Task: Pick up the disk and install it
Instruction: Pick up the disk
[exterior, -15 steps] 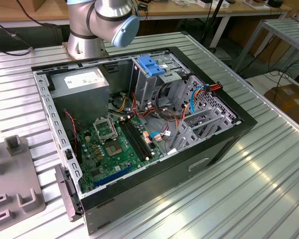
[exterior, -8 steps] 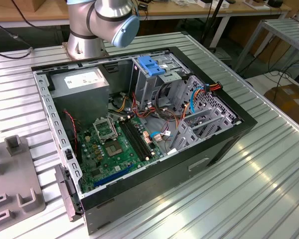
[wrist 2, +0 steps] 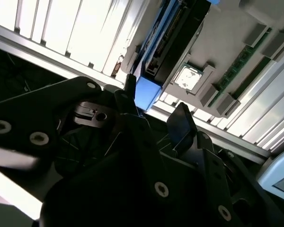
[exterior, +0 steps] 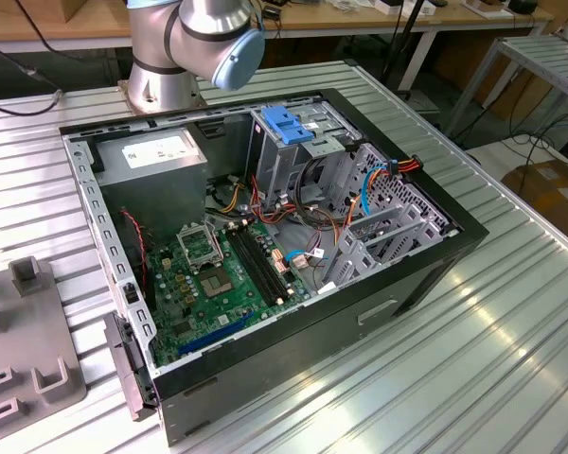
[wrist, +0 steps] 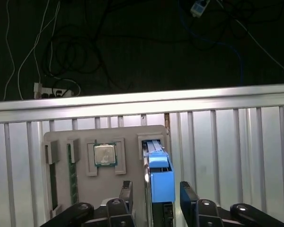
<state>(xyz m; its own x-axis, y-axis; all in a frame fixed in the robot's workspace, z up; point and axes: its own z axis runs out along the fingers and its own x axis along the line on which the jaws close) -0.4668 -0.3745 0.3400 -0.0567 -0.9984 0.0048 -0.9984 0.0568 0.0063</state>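
The slatted metal table (exterior: 511, 359) carries an open computer case (exterior: 398, 298) with a tall drive cage (exterior: 282, 165) inside, and the arm (exterior: 194, 43) rises from the table's far edge. A grey holder tray (wrist: 85, 133) lies close to one table edge, with dark floor and loose cables beyond.

The disk (wrist: 162, 182) stands on its narrow edge in a slot of that tray, its blue carrier end uppermost. The tool (wrist: 157, 196) hangs over it, spread, with one of its fingers (wrist: 188, 194) to each side of the slab and a gap showing on both sides, so nothing is pinched.

I judge the disk stiff and dense, heavy for its bulk, with smooth metal faces that may slip under a light squeeze. The plastic rail probably gives a little, and the drive likely takes knocks badly. The best hold seems to be square across the two broad flat faces just under the blue end, clear of the connector edge.

A processor chip (wrist: 104, 154) and a memory stick (wrist: 73, 175) sit in neighbouring pockets.

The tray is cut off at the exterior view's left. The tool's body hides the disk's lower part in both wrist views, so its depth in the slot cannot be told. Cables crowd the cage, and a free bay is hard to make out.
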